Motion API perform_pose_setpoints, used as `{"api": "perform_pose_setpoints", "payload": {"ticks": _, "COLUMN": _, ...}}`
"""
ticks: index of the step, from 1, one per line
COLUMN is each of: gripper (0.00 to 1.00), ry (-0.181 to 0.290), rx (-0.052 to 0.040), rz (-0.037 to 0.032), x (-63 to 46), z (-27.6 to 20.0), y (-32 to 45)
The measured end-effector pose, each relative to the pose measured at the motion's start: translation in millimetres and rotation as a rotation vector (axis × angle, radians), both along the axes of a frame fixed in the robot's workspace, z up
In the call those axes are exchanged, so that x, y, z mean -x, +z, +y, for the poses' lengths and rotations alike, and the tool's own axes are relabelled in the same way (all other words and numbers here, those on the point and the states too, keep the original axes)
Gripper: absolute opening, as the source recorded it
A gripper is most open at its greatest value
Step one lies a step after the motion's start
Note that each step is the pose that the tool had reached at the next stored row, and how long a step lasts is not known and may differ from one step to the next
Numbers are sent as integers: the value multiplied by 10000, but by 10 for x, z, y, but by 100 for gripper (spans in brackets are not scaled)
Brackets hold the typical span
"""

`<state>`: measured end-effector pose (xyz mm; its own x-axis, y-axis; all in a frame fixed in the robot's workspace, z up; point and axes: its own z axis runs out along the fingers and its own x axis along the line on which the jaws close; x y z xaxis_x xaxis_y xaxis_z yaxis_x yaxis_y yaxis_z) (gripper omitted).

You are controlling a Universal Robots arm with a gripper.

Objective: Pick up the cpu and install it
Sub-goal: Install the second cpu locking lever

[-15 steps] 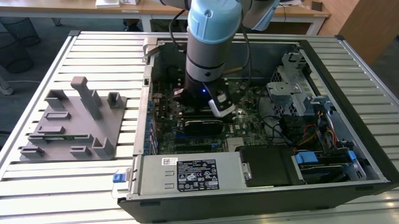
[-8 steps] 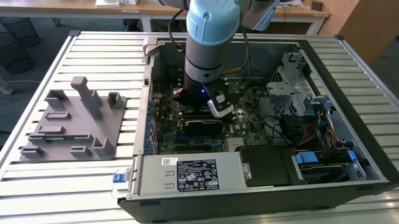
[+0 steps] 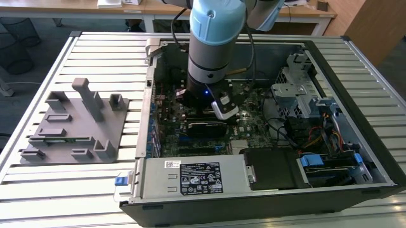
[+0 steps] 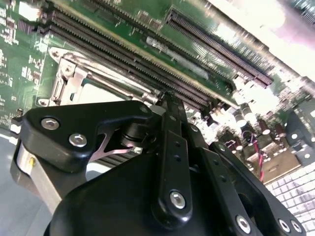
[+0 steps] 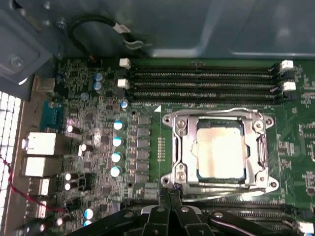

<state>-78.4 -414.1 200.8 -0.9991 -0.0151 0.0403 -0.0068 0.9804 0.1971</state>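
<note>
**Sitting in the socket: chip in place, fingers closed just beside it**

Resting flat inside the silver metal-framed motherboard socket (image 5: 220, 150), the small square cpu with the shiny silver-grey top (image 5: 220, 149) lies level within the frame's opening in the first wrist view, its pale rim showing along the edges. The black fingers of the gripper (image 5: 166, 194) stand just beside the socket frame's edge, pressed together with no gap between them and nothing held; their tips touch or nearly touch the green circuit board (image 5: 147, 162) near the frame's corner, and which of the two cannot be told. In the second wrist view the same closed fingers (image 4: 167, 105) come to a point against the long black memory slots (image 4: 123, 54), with part of the socket frame (image 4: 74, 83) just beyond the gripper's black linkage.

Further out from the fingers, the exterior view shows the light-blue and grey robot arm (image 3: 212, 42) reaching down into the open black computer case (image 3: 266, 190), which lies on the slatted white table (image 3: 82, 190). Well apart from the fingers, outside the case, grey plastic fixture blocks (image 3: 73, 123) stand on the table.
</note>
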Motion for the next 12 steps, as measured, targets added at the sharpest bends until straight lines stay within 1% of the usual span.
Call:
{"api": "perform_pose_setpoints", "payload": {"ticks": 3, "gripper": 11, "ry": -2, "rx": -20, "rz": 1, "x": 0, "z": -43, "y": -1}}
{"api": "perform_pose_setpoints", "payload": {"ticks": 6, "gripper": 11, "ry": -5, "rx": -39, "rz": 2, "x": 0, "z": -49, "y": -5}}
{"api": "perform_pose_setpoints", "payload": {"ticks": 7, "gripper": 11, "ry": -3, "rx": -81, "rz": 3, "x": 0, "z": -50, "y": -9}}
{"api": "perform_pose_setpoints", "payload": {"ticks": 12, "gripper": 11, "ry": -3, "rx": -401, "rz": 2, "x": 1, "z": -49, "y": -42}}
